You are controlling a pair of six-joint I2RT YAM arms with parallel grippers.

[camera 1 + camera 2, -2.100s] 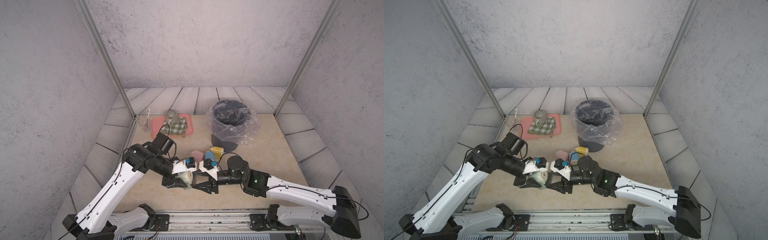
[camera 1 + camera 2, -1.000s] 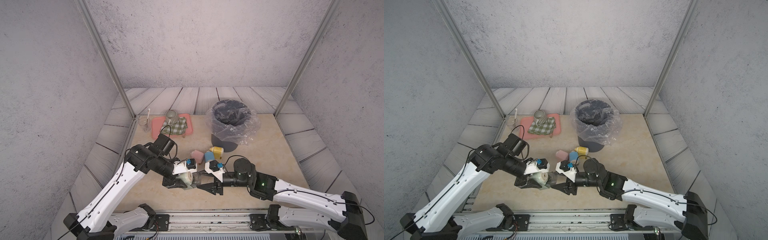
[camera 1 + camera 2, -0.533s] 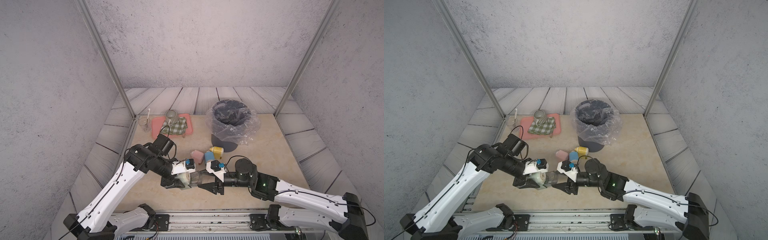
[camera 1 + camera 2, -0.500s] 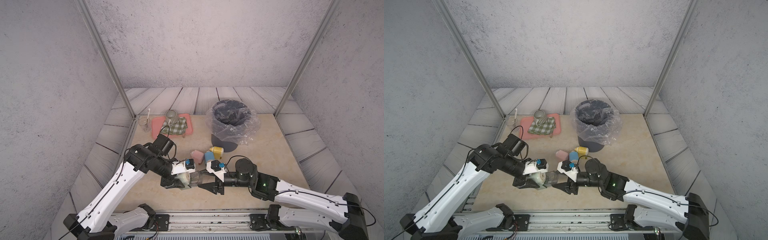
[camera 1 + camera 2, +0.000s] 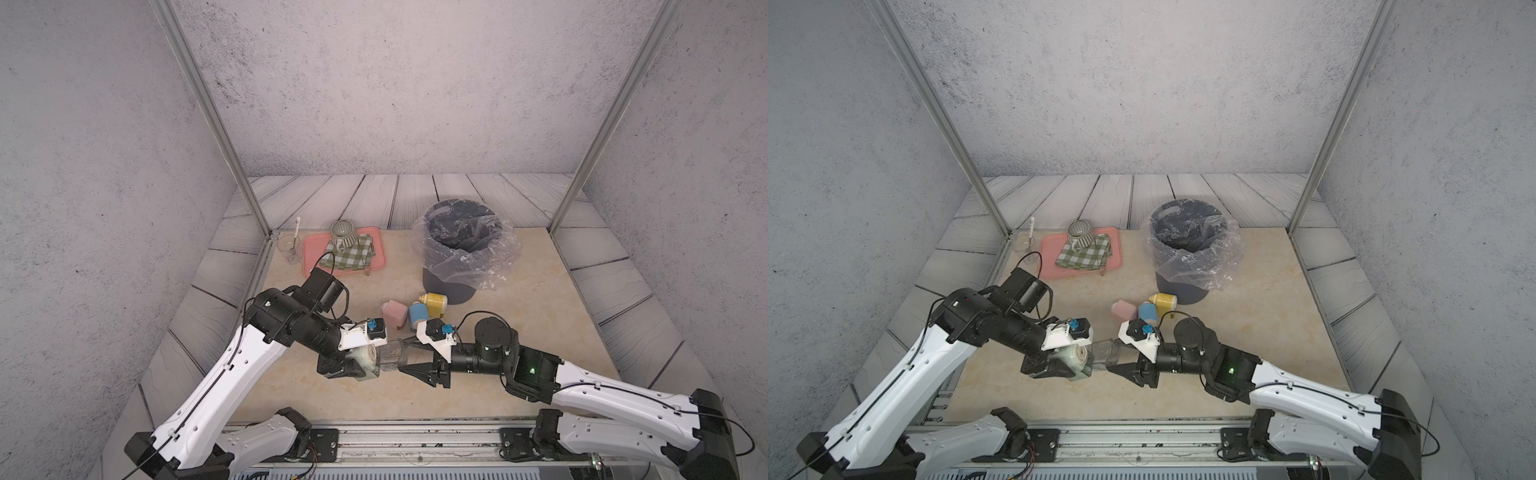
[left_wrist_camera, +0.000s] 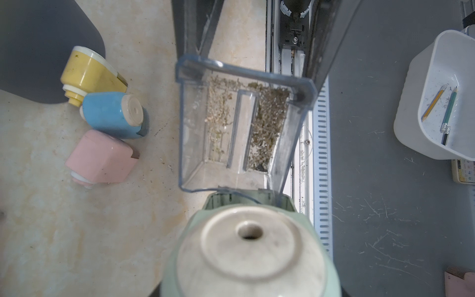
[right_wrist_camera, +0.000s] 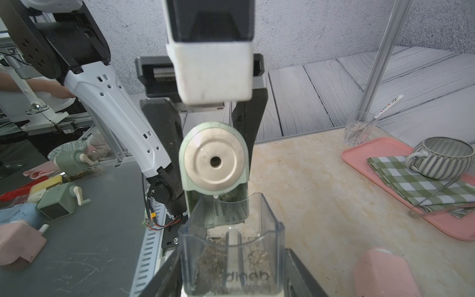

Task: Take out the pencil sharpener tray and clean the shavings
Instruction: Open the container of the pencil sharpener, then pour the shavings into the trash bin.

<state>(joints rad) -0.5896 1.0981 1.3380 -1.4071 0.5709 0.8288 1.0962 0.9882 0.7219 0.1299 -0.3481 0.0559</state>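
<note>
- Two hands share this job. Your left hand (image 5: 363, 365) is clamped on the green pencil sharpener (image 5: 369, 355), low in the centre of both top views, so the body cannot slide while its drawer is drawn.
- Your right hand (image 5: 402, 355) is closed on the outer end of the clear tray (image 5: 390, 356), one finger against each side wall. That grip keeps the open top up and the shavings (image 6: 267, 123) lying on the tray floor.
- This tray lies level between the two hands and is nearly out. Its inner end sits at the mouth of the slot, and I cannot tell whether it has fully cleared.
- A straight pull along the slot, toward the right of the frame, should free it. I judge that a twist could bind the walls or tip shavings out.
- Bare desk (image 5: 519, 332) lies open on the right of the frame above your right arm. The desk's front edge and the rail (image 5: 415, 432) run close below the hands, so you have little room down-frame.
- The lined bin (image 5: 446, 286) stands up and to the right of the hands. A pink sharpener (image 5: 392, 313), a blue sharpener (image 5: 417, 316) and a yellow sharpener (image 5: 434, 300) lie between the hands and the bin, just beside your right hand. Carry the tray over them, kept level.
- The pink serving tray (image 5: 311, 257) and the mug (image 5: 344, 233) on it sit at upper left, well apart from this path.
</note>
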